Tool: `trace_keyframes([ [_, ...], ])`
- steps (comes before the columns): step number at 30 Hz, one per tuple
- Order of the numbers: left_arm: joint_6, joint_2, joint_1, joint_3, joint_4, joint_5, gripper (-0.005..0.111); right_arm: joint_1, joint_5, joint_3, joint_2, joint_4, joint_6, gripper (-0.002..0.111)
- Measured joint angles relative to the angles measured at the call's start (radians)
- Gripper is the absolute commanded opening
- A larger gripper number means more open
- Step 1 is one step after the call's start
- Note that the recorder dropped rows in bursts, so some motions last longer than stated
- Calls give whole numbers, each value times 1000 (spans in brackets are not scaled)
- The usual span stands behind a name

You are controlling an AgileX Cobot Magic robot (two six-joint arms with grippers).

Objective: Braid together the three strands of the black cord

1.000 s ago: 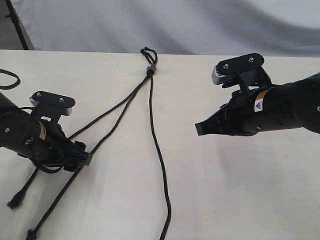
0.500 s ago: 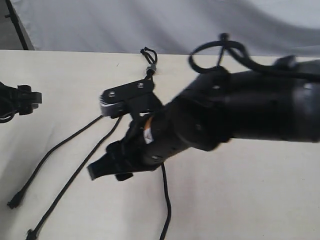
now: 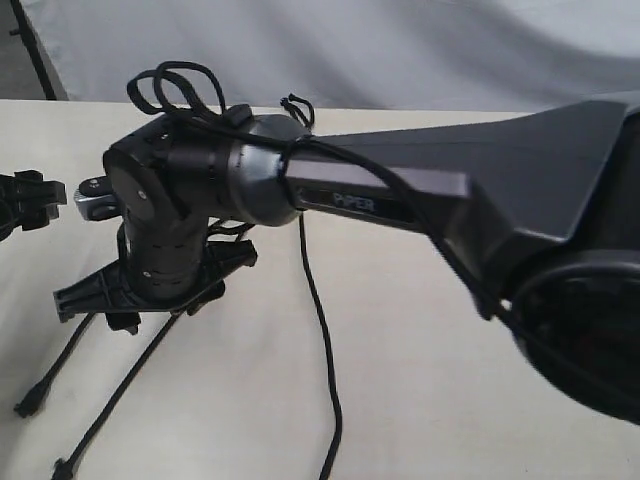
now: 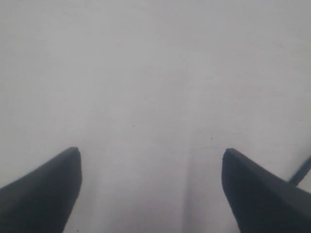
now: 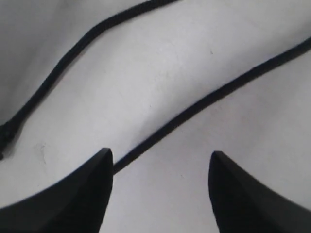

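1. Since a second ago the right arm has swung across the middle to the left side of the table; the left gripper has pulled back to the far left edge.
2. Nearest: the two left strands end in knots by the front edge. Outer strand, inner strand. The third strand runs down the middle, well apart from both.
3. Right gripper hovers over those two left strands, jaws parted about a strand's gap wider than needed, nothing held. Its wrist view shows one strand passing between the fingertips, the other lying off to one side.
4. Left gripper: jaws part open, empty, only bare table under it.
5. Far end: the black cord bound top sits near the back edge, mostly hidden behind the right arm.
6. Step in hand, as I judge it: pick one left strand and cross it over.
7. To do it well: come straight down, centre the strand between the pads, close only on that one, keep clear of its neighbour. Lift low so the bound end doesn't drag.
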Motion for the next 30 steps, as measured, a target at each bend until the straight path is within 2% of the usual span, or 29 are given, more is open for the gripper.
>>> trace_keyframes([
  [9,-26,0,0,0,0,0,74,0,175,-256,170,-5,63,56],
  [11,-28,0,0,0,0,0,74,0,214,-295,203,-5,68,52],
  [13,-30,0,0,0,0,0,74,0,254,-324,232,-14,70,43],
  [20,-30,0,0,0,0,0,74,2,327,-364,264,-26,16,1],
  [25,-30,0,0,0,0,-7,74,2,331,-374,258,-18,-114,0],
  [30,-30,0,0,0,0,-8,74,-13,333,-374,147,-24,-216,0],
])
